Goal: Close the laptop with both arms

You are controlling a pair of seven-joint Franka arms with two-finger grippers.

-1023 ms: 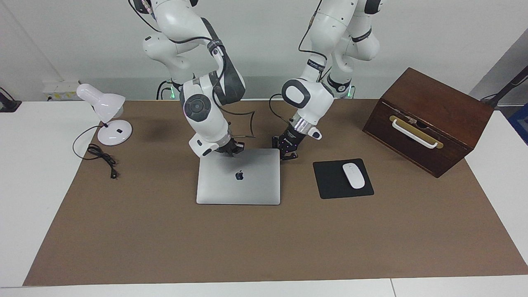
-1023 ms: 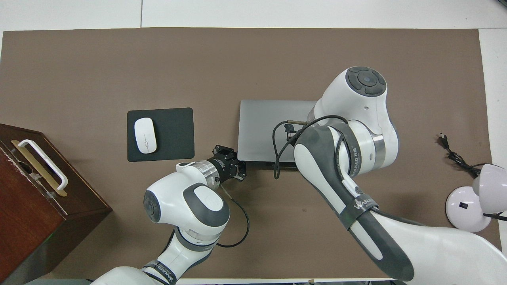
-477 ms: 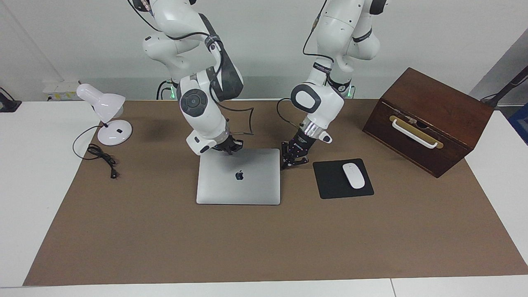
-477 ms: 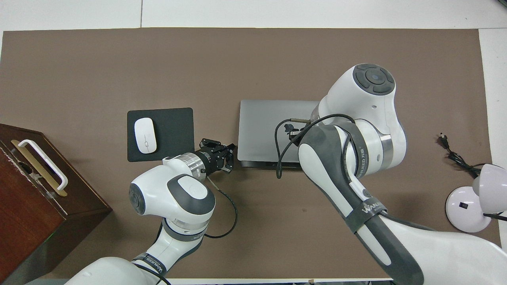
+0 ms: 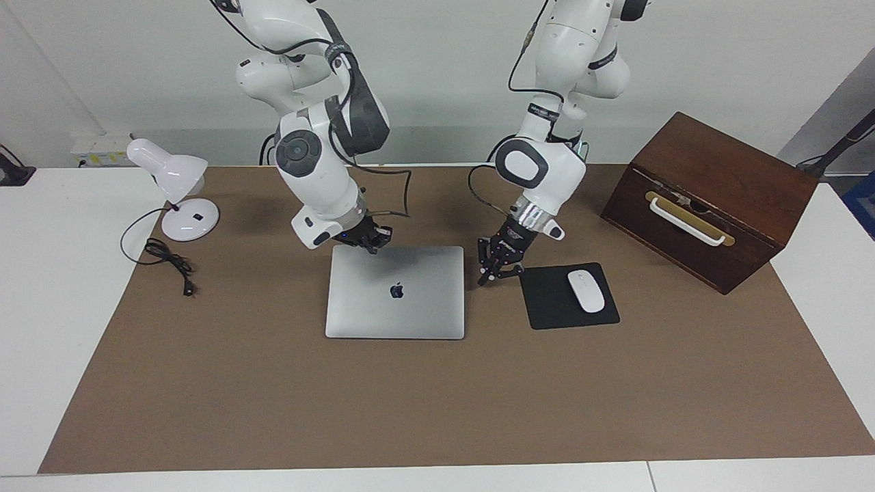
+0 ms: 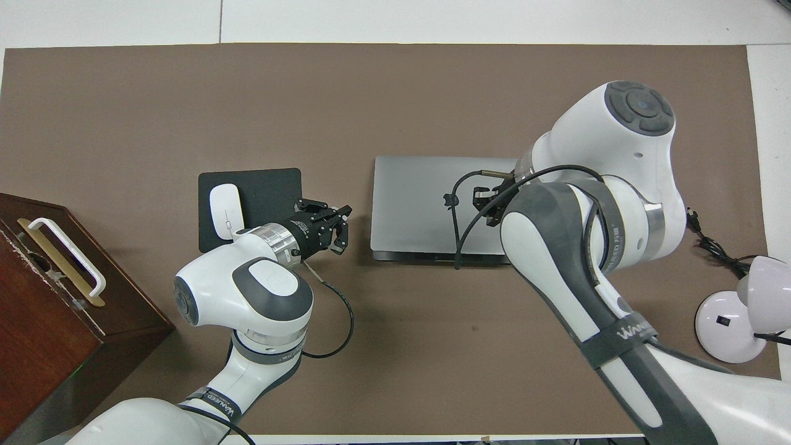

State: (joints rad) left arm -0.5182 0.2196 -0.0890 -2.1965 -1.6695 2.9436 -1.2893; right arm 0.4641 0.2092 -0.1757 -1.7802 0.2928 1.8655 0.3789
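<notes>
Facing view: the right gripper [image 5: 374, 240], fingertips together and holding nothing, hangs over the laptop's [image 5: 395, 292] robot-side edge. The laptop lies shut, flat on the brown mat [image 5: 273, 396]. The left gripper [image 5: 493, 270], likewise closed and empty, hovers between laptop and mouse pad [image 5: 547, 301]; a careless swing could scrape the lid or drag the pad.

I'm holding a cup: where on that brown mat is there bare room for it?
The wide strip of brown mat farther from the robots than the closed silver-grey laptop and black mouse pad is bare. Crowded: between laptop and pad, under the shut left gripper, and by the shut right gripper over the laptop's near edge.
</notes>
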